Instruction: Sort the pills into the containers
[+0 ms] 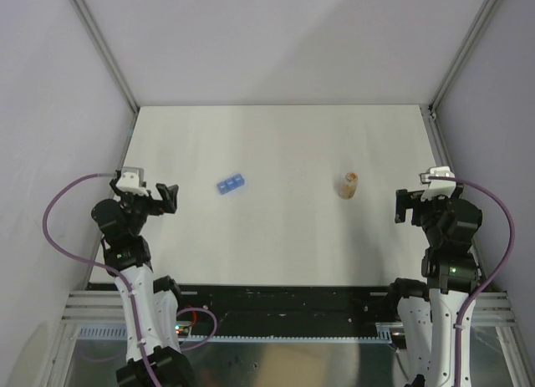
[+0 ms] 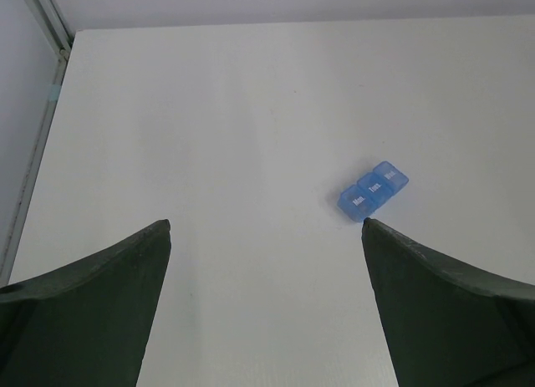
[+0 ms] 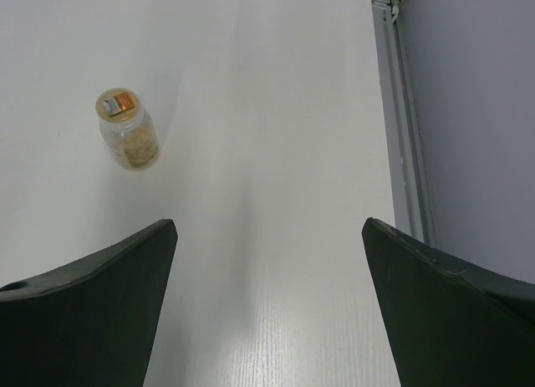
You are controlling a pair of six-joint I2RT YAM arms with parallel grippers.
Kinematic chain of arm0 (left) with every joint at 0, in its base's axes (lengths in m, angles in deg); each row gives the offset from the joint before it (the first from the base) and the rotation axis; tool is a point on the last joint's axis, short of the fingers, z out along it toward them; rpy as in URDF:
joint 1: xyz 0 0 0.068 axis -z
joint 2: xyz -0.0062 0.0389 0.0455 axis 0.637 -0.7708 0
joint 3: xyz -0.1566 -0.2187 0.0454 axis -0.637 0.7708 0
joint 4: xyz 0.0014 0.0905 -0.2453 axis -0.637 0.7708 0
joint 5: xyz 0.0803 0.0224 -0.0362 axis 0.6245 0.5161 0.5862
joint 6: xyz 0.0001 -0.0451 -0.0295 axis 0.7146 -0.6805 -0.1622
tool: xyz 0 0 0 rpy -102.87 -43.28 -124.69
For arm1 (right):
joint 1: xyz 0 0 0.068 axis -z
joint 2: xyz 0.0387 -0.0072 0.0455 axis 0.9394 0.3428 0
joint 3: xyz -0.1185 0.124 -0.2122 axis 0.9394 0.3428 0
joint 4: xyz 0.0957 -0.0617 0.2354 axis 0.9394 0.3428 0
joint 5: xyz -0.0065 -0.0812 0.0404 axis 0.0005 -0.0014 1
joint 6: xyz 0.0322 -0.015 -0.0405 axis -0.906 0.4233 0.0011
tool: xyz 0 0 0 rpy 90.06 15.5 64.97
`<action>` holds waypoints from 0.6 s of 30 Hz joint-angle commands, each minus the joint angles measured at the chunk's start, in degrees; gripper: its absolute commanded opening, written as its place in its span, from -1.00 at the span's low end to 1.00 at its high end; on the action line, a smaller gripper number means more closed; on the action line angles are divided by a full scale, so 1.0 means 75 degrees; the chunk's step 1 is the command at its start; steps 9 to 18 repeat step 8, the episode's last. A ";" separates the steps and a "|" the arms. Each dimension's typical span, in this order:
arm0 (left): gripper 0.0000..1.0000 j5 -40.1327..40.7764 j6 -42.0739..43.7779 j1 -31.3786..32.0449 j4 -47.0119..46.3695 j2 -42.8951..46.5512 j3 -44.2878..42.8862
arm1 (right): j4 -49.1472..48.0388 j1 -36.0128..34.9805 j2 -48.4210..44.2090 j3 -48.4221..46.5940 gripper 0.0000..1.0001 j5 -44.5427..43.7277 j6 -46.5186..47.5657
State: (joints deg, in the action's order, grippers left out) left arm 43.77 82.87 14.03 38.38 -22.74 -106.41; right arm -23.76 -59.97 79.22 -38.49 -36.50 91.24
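The containers are the three square compartments of a small light-blue pill box (image 1: 231,185) (image 2: 374,189). It lies left of the table's middle, its lids facing up and marked with white lettering. An amber bottle (image 1: 349,185) (image 3: 128,129) with an orange cap stands upright right of the middle. The pills are hidden; none lie loose on the table. My left gripper (image 1: 170,196) (image 2: 266,222) hangs open near the left edge, and the pill box sits just beyond its right fingertip. My right gripper (image 1: 403,207) (image 3: 269,222) is open and holds nothing, with the bottle ahead to its left.
The white table (image 1: 284,145) is bounded by grey walls and metal frame rails; one rail (image 3: 401,128) runs along the right edge close to my right gripper. Purple cables loop beside both arm bases.
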 commanded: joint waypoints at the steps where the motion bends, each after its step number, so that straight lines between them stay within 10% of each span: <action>1: 0.99 0.0129 -0.0016 0.0073 -0.0234 -0.0022 0.0012 | -0.0157 0.0041 0.0037 0.0011 0.99 0.0037 0.0127; 18: 0.99 0.0154 -0.0003 0.0138 -0.0233 -0.0052 0.0012 | -0.0169 0.0041 0.0054 0.0011 0.99 0.0036 0.0142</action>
